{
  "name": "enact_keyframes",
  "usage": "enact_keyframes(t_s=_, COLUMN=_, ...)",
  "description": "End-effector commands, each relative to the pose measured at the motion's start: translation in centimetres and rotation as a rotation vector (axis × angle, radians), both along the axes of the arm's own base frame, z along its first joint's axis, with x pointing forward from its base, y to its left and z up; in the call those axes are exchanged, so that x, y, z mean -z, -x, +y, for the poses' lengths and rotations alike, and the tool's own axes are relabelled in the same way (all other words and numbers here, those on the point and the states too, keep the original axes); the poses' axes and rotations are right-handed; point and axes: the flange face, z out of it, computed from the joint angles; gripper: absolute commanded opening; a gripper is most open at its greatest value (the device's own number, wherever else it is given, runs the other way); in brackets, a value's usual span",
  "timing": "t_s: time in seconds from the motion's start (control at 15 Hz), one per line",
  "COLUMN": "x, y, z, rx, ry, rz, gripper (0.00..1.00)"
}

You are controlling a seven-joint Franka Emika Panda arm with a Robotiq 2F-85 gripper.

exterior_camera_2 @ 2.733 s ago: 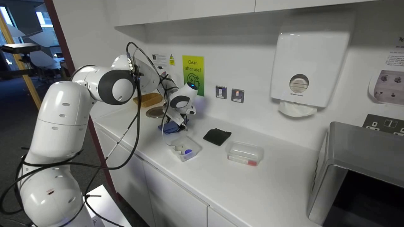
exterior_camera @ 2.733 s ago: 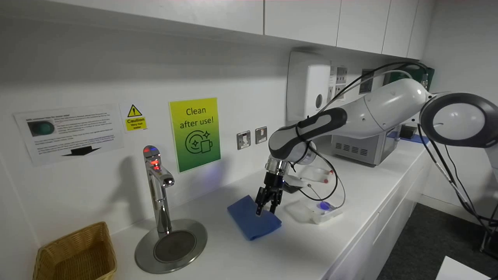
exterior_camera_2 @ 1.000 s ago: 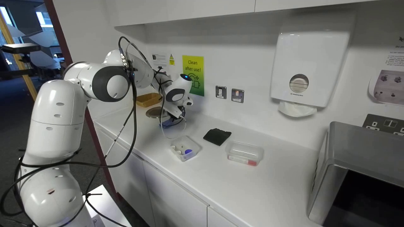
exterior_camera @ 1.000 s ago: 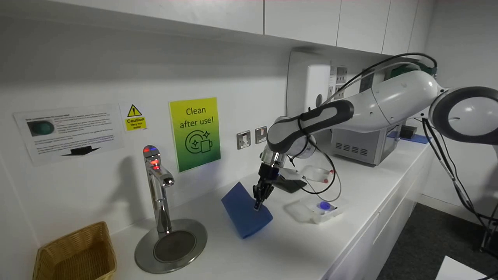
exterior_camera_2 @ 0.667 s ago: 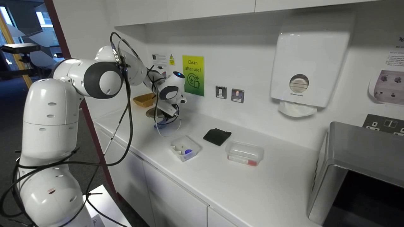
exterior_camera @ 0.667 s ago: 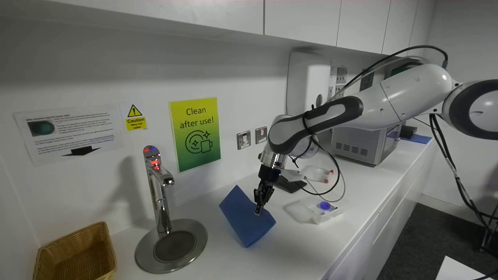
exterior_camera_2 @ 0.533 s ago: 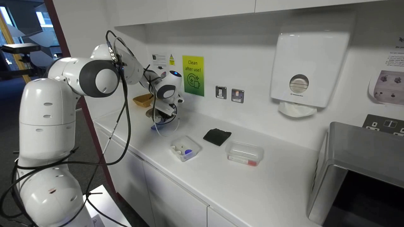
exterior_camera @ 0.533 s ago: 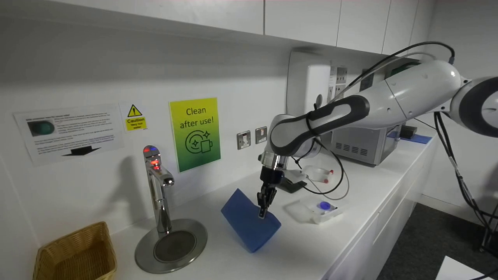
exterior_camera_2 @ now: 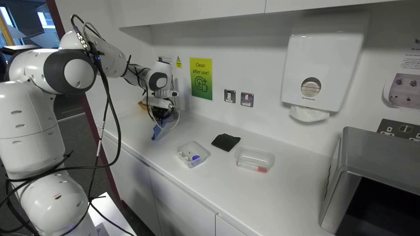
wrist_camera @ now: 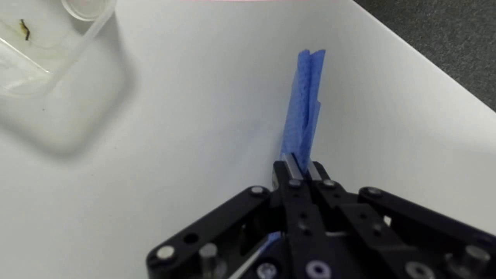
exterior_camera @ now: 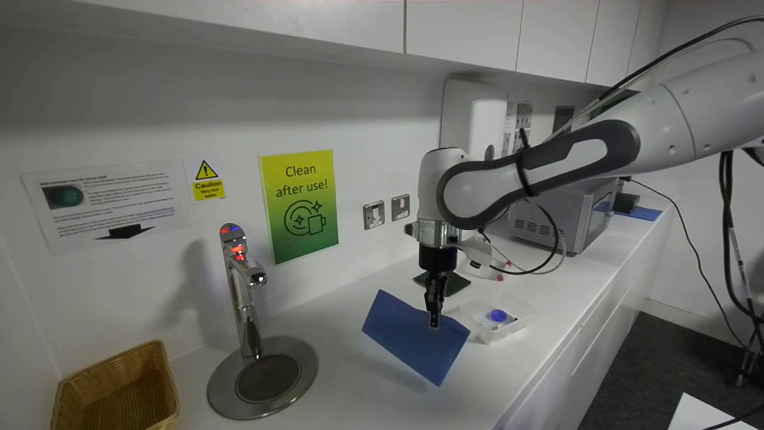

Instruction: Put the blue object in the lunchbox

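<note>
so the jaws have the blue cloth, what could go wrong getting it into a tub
The jaws pinch the cloth near one edge, so it might slip out. A loose corner could catch on the rim of the nearer tub, where a blue disc takes up room. The farther tub is see-through plastic too, so the cloth may land in the wrong one.

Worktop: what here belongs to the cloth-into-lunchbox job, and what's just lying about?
For the job:
blue cloth
claw, closed on it
blue-disc tub or red-marked tub: one is presumably the lunchbox; can't tell which

Lying about:
whichever tub isn't the lunchbox
blue disc
black square
wicker basket
grey appliance
</note>
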Motion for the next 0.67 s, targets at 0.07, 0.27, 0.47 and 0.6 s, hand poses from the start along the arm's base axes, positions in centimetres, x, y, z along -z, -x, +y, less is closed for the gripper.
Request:
enact_keyframes(t_s=0.07, x=-3.9, y=3.9, z=-0.2, rx=-0.037, ry=0.057, rz=-0.041, gripper=0.01)
enact_keyframes(t_s=0.27, x=-5.3, y=5.1, z=-0.9, rx=-0.057, ry=0.096, rz=-0.025, gripper=0.01)
enact_keyframes(t_s=0.47, x=-6.1, y=6.4, z=-2.7, rx=-0.112, ry=0.094, rz=0.054, gripper=0.01)
enact_keyframes(t_s=0.6, x=-6.2, y=6.9, z=-4.4, rx=-0.108, ry=0.1, rz=0.099, gripper=0.01)
